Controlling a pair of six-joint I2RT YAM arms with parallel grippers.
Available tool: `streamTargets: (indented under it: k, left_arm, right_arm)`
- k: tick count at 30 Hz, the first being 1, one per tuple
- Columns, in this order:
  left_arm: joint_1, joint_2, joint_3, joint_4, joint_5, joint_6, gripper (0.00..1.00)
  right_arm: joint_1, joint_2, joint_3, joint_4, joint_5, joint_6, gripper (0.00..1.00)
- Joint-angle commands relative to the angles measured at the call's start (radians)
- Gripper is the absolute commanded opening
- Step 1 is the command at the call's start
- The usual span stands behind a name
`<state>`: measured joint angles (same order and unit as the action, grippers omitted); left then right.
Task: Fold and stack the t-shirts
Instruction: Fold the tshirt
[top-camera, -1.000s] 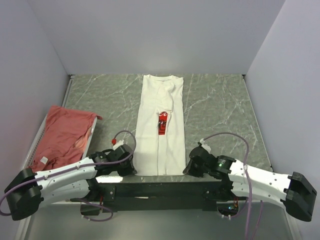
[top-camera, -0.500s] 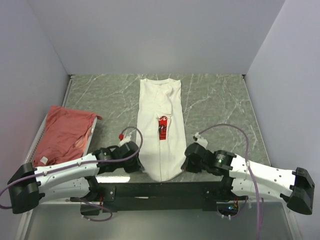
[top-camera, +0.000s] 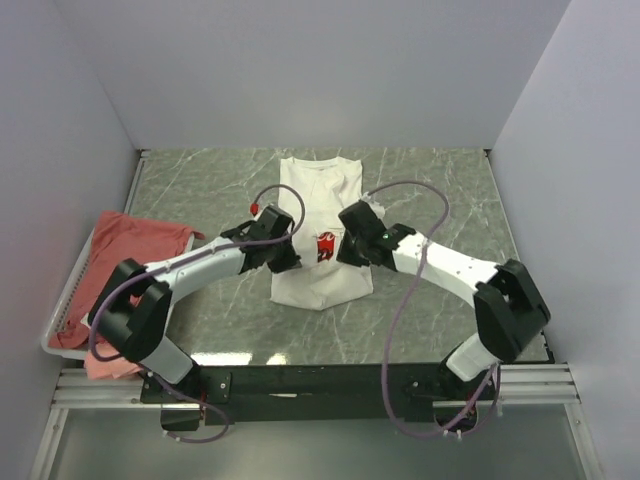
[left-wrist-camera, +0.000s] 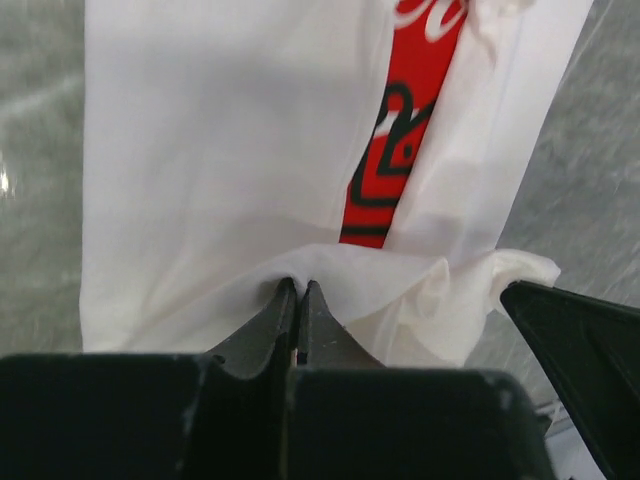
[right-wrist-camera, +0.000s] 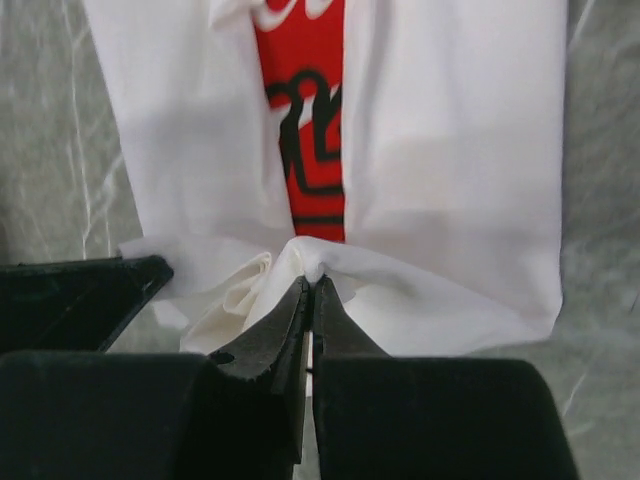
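Green marbled worktop (top-camera: 440, 200) under plain pale walls carries the white t-shirt (top-camera: 320, 185) at its middle. The shirt is folded into a narrow strip, with its long axis running from the arm bases straight toward the far wall and the collar at the far end. The near part is doubled back on itself, so a soft fold forms the near edge.

The left tool (left-wrist-camera: 298, 285) is shut narrow on a pinch of white cloth just left of the red print (left-wrist-camera: 400, 130). The right tool (right-wrist-camera: 310, 280) is clamped the same way, on a pinch just right of the print. In the overhead view they sit level with each other on either side of the print, neither nearer the collar.

The uncovered shirt lies ahead of both tools, so my guess is the next move is straight along that axis, both arms together.

Each wrist view shows bunched fabric beside the pinch, and I cannot tell how many layers are held. The print's lettering is cut off. Well to the left, salmon t-shirts (top-camera: 125, 265) lie in a wire basket (top-camera: 55, 325). How many there are is unclear, and the left arm crosses part of them.
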<state>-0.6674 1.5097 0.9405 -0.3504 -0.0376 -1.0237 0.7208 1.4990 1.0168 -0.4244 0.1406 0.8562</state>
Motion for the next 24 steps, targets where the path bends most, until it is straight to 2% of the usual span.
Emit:
streamTargets:
  k: [1, 9, 14, 24]
  left_arm:
    - [0.037, 0.070, 0.113, 0.051, 0.002, 0.040, 0.01]
    - [0.150, 0.173, 0.250, 0.044, 0.018, 0.063, 0.01]
    - [0.210, 0.245, 0.308, 0.051, 0.045, 0.094, 0.01]
    - [0.250, 0.357, 0.374, 0.064, 0.084, 0.125, 0.01]
  right_arm:
    - [-0.072, 0.073, 0.091, 0.053, -0.001, -0.059, 0.00]
    - [-0.205, 0.219, 0.202, 0.088, -0.070, -0.095, 0.00]
    - [-0.274, 0.248, 0.220, 0.110, -0.116, -0.097, 0.00]
    - [-0.359, 0.322, 0.266, 0.119, -0.180, -0.123, 0.00]
